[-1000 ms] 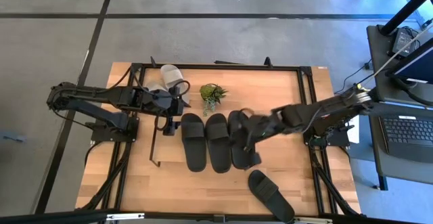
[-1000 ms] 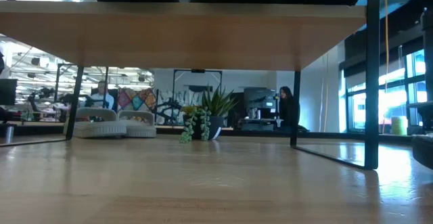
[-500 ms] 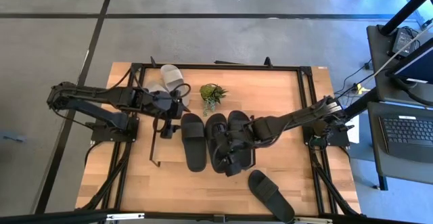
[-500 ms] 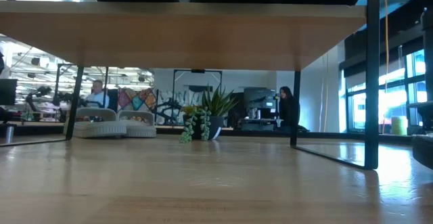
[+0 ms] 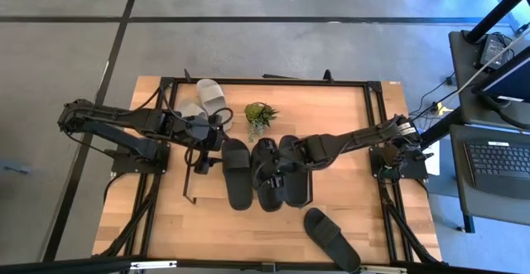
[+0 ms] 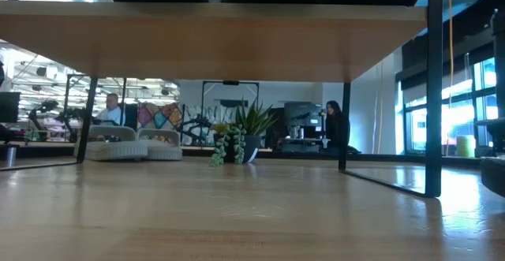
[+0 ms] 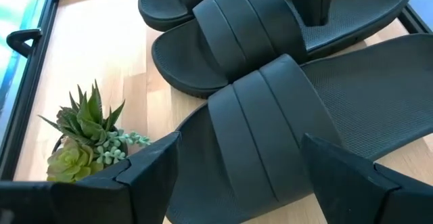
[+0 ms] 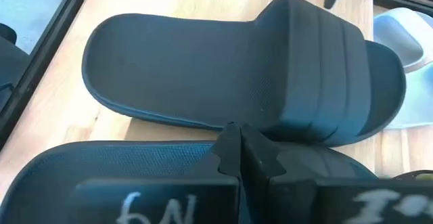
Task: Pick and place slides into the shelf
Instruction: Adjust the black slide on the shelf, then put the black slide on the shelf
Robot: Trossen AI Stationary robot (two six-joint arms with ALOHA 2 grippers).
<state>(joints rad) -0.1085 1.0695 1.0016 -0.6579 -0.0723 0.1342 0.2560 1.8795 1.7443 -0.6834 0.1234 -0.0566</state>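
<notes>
Three black slides (image 5: 236, 173) (image 5: 267, 175) (image 5: 295, 170) lie side by side on the shelf (image 6: 237, 48). A fourth black slide (image 5: 331, 239) lies on the tabletop near the front edge. Two light slides (image 5: 207, 100) rest at the far left. My right gripper (image 5: 277, 179) is shut and reaches in from the right, low over the middle black slide (image 8: 135, 176). My left gripper (image 5: 201, 160) hangs open above the left black slide (image 7: 270, 116), its fingers clear of the strap. My right gripper's shut fingertips (image 8: 230, 139) stand just over the middle black slide's footbed, slanting down from the table's right. I cannot tell whether they touch it.
A small green potted plant (image 5: 259, 117) stands just behind the black slides, close to both grippers. The shelf's thin black side frame (image 5: 192, 179) rises at its left end. Bare wood lies left of the shelf and along the front. People show in the room beyond.
My right gripper has reached toward the table's left edge, across the right black slide to the middle one, and has sunk a little, staying shut.
</notes>
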